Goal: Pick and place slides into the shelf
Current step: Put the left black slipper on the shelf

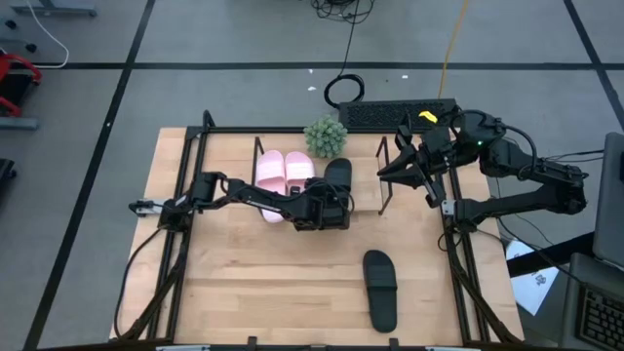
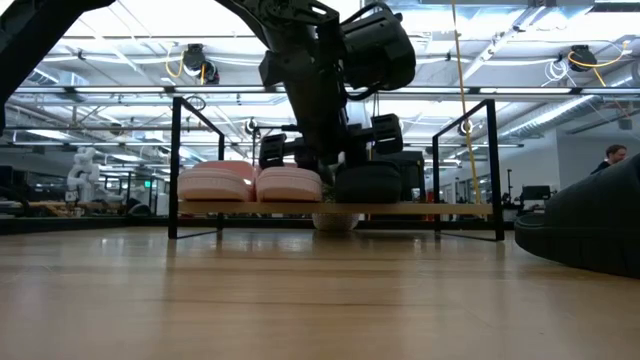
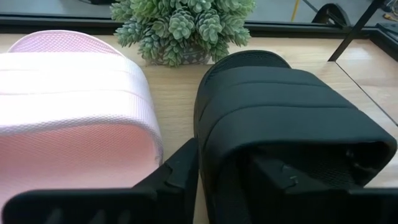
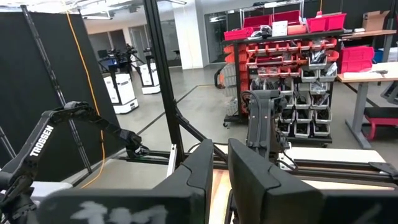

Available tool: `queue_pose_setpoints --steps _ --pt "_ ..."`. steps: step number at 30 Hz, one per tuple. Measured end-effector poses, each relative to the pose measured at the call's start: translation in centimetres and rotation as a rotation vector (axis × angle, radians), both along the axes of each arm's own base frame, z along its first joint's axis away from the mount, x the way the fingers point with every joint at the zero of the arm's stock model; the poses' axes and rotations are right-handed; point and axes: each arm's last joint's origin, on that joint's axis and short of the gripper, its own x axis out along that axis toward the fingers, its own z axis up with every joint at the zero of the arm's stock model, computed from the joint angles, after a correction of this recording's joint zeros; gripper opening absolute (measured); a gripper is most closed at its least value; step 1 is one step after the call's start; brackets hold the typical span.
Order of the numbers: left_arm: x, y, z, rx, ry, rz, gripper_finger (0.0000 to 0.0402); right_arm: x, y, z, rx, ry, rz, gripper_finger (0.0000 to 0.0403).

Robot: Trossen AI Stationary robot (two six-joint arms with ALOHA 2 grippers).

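Landmark: we take the shelf point(image 1: 292, 200), a low rack with a light wooden board and thin dark metal end frames, as our reference.
Pink pair: two pale pink foam slides with a wide strap point(image 1: 283, 174) lie side by side on the shelf board, at its left half.
Black slide on shelf: one matte black slide with a ribbed wide strap point(image 3: 280, 118) lies on the board just beside the pink pair, toe toward the small green succulent plant point(image 1: 326, 136) that stands behind the shelf.
Black slide left over: the second matte black slide point(image 1: 380, 289) lies flat on the wooden desk point(image 1: 253, 283), well in front of the shelf and toward its right end.
Left pincer: the left pincer point(image 1: 331, 208) is at the strap of the black slide on the shelf; one finger point(image 3: 180, 171) shows between the two slides, and its jaws look partly apart, so we judge it is letting go.
Right pincer: the right pincer point(image 1: 414, 161) hangs beside the right end frame of the shelf, fingers near together, holding nothing.
Handling: we judge the slides are light, soft foam that bends a little and is not fragile.
Where to hold: we think the strap is best, one finger under it and one above.
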Motion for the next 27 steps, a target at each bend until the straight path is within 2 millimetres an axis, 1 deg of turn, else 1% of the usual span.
queue_pose_setpoints --steps 6,11,15,22,24,27 --pt "0.0 0.0 0.1 0.002 0.0 0.0 0.0134 0.0 0.0 0.0 0.0 0.0 0.0 0.0043" --pt "0.0 -0.3 0.2 0.0 -0.001 -0.008 0.0144 0.0 0.0 0.0 0.0 0.0 0.0 0.0043" --pt "0.6 -0.6 1.1 0.008 -0.004 -0.034 0.0145 0.0 0.0 0.0 0.0 0.0 0.0 0.0043" --pt "1.6 -1.5 3.8 0.058 0.037 -0.112 0.0145 0.0 0.0 0.0 0.017 0.007 0.0 0.0043" --pt "1.6 -1.7 4.2 0.074 0.06 -0.116 0.0145 0.0 0.0 0.0 0.024 0.009 0.0 0.0043" --pt "0.9 -1.6 3.9 0.067 0.109 -0.093 0.0145 0.0 0.0 0.0 0.025 0.009 0.0 0.0043"
